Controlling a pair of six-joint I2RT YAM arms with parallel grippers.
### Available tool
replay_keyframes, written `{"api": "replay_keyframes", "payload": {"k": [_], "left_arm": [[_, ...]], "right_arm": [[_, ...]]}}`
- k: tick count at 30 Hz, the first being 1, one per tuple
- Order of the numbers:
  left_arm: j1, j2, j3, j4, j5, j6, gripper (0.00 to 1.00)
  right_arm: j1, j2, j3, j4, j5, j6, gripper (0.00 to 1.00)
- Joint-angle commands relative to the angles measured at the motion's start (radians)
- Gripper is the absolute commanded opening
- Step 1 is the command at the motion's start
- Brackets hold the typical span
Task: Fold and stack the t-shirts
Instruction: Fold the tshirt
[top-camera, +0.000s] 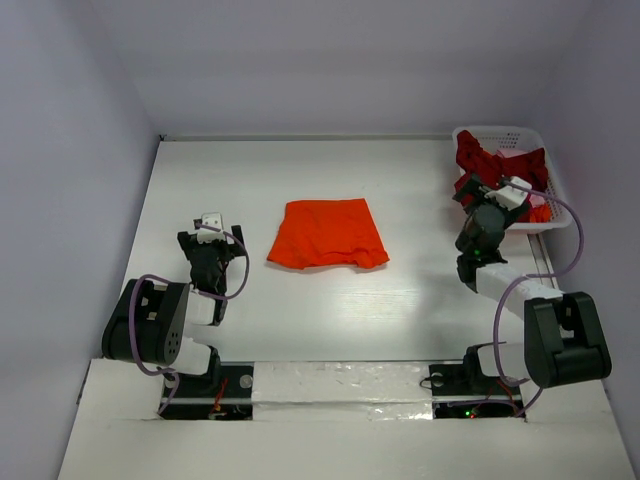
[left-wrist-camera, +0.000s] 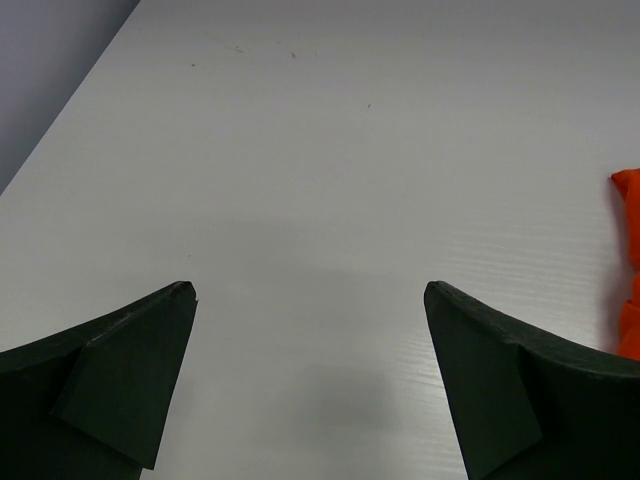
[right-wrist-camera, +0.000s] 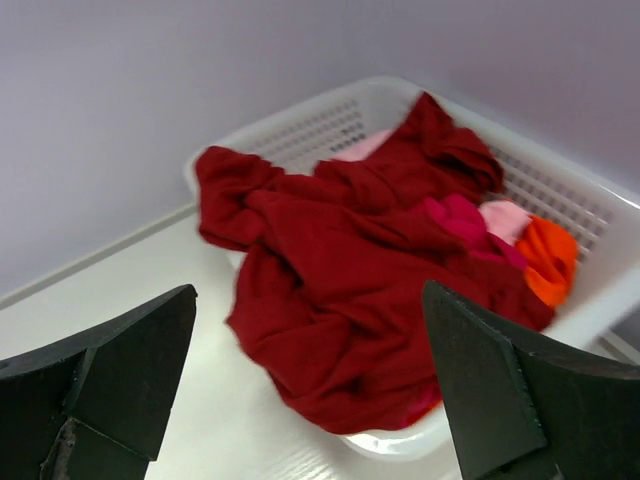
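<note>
A folded bright orange t-shirt (top-camera: 328, 234) lies flat in the middle of the white table; its edge (left-wrist-camera: 629, 262) shows at the right of the left wrist view. Crumpled dark red t-shirts (right-wrist-camera: 350, 290) fill the white lattice basket (right-wrist-camera: 585, 215) at the far right (top-camera: 487, 160) and spill over its near rim. My right gripper (right-wrist-camera: 310, 295) hangs open just in front of that pile, nothing between its fingers. Left of the orange shirt, my left gripper (left-wrist-camera: 310, 290) is open over bare table (left-wrist-camera: 320, 150).
Pink and orange cloth (right-wrist-camera: 530, 240) lies among the red shirts in the basket. Grey walls close the table on the left, back and right. The arm bases (top-camera: 330, 385) sit at the near edge.
</note>
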Motion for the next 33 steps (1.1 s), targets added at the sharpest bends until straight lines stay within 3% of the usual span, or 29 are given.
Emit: {"api": "replay_keyframes", "payload": {"k": [1, 5, 8, 11, 13, 15, 20, 24, 27, 28, 33], "left_arm": [[0.006, 0.001, 0.023, 0.317, 0.016, -0.002, 0.99], [0.006, 0.001, 0.024, 0.315, 0.017, -0.002, 0.99], [0.006, 0.001, 0.024, 0.314, 0.019, -0.001, 0.99], [0.006, 0.001, 0.024, 0.314, 0.017, -0.002, 0.99], [0.006, 0.002, 0.026, 0.314, 0.019, -0.001, 0.99], [0.006, 0.002, 0.026, 0.314, 0.019, -0.002, 0.99], [0.006, 0.001, 0.024, 0.314, 0.019, -0.002, 0.99], [0.006, 0.001, 0.024, 0.314, 0.019, -0.002, 0.99], [0.006, 0.002, 0.026, 0.314, 0.020, -0.002, 0.99], [0.006, 0.001, 0.024, 0.314, 0.020, -0.002, 0.99], [0.006, 0.001, 0.024, 0.314, 0.019, -0.002, 0.99]], "right_arm": [[-0.006, 0.003, 0.040, 0.003, 0.113, 0.038, 1.00], [-0.006, 0.058, 0.134, -0.126, 0.124, 0.038, 1.00], [-0.006, 0.020, 0.076, -0.078, 0.171, 0.062, 1.00], [-0.006, -0.071, -0.074, 0.086, 0.212, 0.105, 1.00], [-0.006, -0.092, -0.131, 0.225, 0.138, 0.057, 1.00], [-0.006, -0.098, -0.156, 0.263, 0.093, 0.035, 1.00], [-0.006, -0.065, -0.107, 0.217, 0.030, -0.005, 1.00], [-0.006, -0.092, -0.163, 0.290, -0.030, -0.017, 1.00], [-0.006, -0.094, -0.203, 0.363, -0.140, -0.062, 1.00], [-0.006, -0.074, -0.203, 0.386, -0.241, -0.126, 1.00], [-0.016, -0.078, -0.177, 0.311, -0.309, -0.132, 1.00]]}}
